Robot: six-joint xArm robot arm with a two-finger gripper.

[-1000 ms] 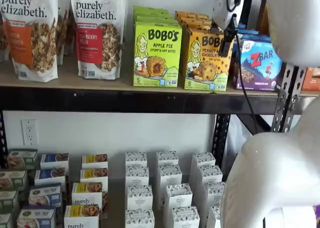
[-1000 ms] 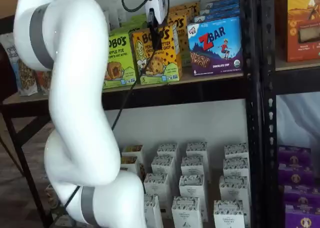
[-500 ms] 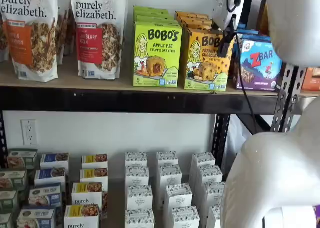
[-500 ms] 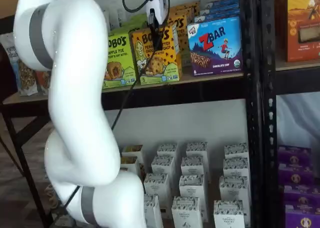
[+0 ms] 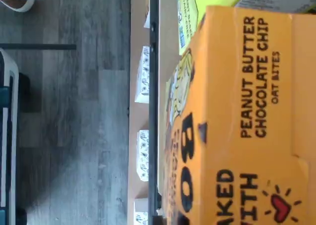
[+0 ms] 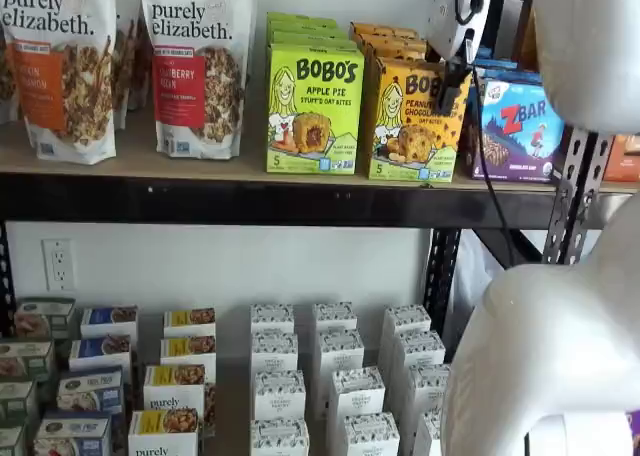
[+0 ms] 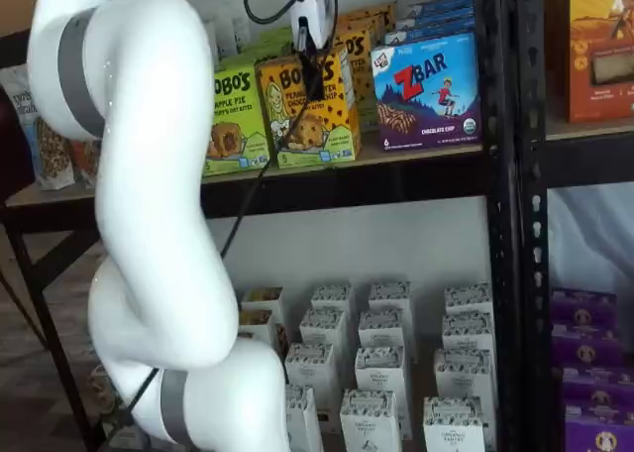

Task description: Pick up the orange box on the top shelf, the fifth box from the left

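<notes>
The orange box (image 6: pixel 408 126) stands on the top shelf (image 6: pixel 200 201) between a lime-green box and a blue box, and it shows in both shelf views (image 7: pixel 302 125). My gripper (image 6: pixel 450 81) hangs over the box's upper right part. One black finger lies against the box's front face (image 7: pixel 314 83) and the other is hidden behind the box, so the gripper is closed on it. The wrist view shows the box's orange top (image 5: pixel 247 126) very close, with "Peanut Butter Chocolate Chip" printed on it.
A lime-green Apple Pie box (image 6: pixel 314 111) stands right beside the orange box on the left, and a blue ZBar box (image 6: pixel 520 126) on the right. Granola bags (image 6: pixel 195 66) stand further left. More orange boxes are lined up behind. A black upright (image 7: pixel 505 174) rises at the right. Small white boxes (image 6: pixel 340 376) fill the lower shelf.
The black finger has closed against the box's front face. The orange box has shifted slightly and leans a little; its neighbours have not moved.
</notes>
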